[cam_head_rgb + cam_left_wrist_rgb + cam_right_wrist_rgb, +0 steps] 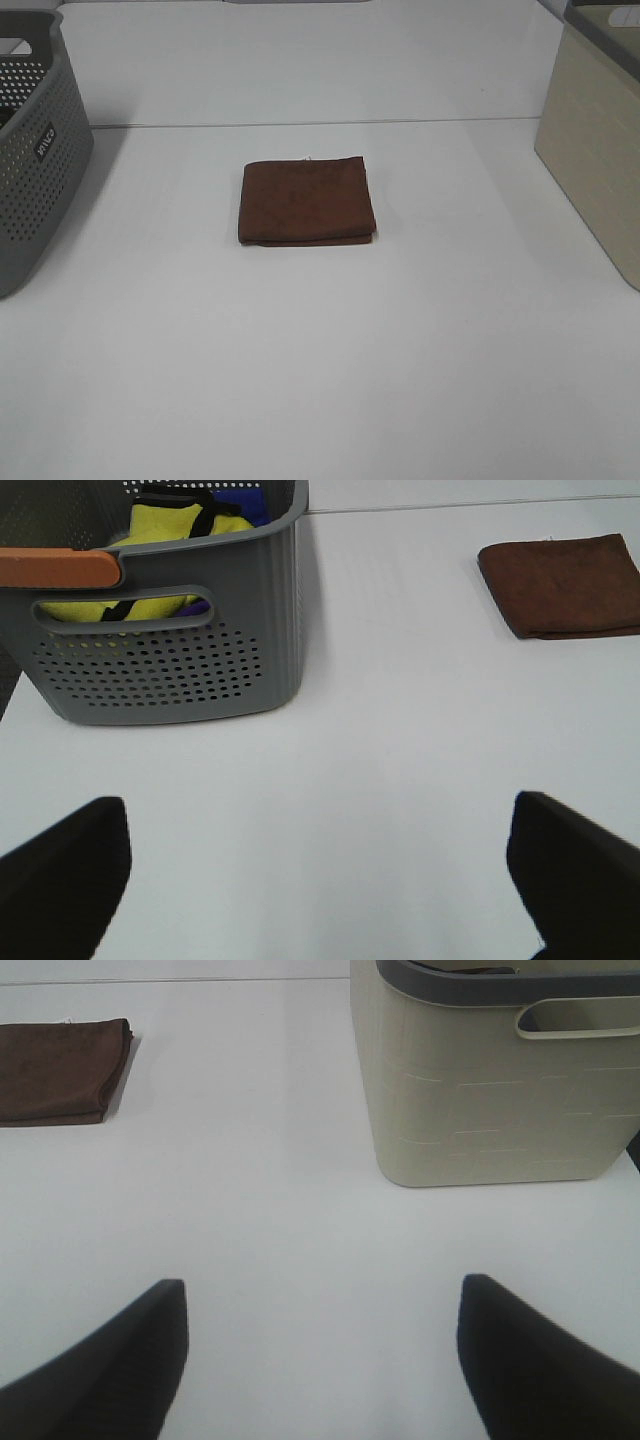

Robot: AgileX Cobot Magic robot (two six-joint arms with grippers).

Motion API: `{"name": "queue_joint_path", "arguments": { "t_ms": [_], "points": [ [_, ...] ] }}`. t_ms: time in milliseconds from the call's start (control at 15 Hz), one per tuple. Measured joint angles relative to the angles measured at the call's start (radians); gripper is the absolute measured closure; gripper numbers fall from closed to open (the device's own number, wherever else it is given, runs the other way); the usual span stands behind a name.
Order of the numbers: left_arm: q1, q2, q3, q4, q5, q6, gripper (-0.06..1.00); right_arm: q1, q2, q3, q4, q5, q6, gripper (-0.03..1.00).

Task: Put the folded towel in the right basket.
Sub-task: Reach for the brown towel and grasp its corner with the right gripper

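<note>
A folded brown towel (306,201) lies flat on the white table near its middle. It also shows in the left wrist view (563,585) and in the right wrist view (60,1070). The beige basket (598,150) stands at the right edge of the table; the right wrist view shows it (490,1080) with a grey rim. My left gripper (320,880) is open and empty, well short of the towel. My right gripper (320,1360) is open and empty, between the towel and the beige basket. Neither gripper shows in the exterior high view.
A grey perforated basket (35,150) stands at the left edge of the table. In the left wrist view it (170,630) holds yellow and blue cloth (170,540) and has an orange handle (60,568).
</note>
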Motion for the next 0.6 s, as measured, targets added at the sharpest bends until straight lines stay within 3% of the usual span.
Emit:
{"name": "queue_joint_path", "arguments": {
  "t_ms": [600],
  "points": [
    [0.000, 0.000, 0.000, 0.000, 0.000, 0.000, -0.03, 0.000, 0.000, 0.000, 0.000, 0.000, 0.000, 0.25]
  ]
}}
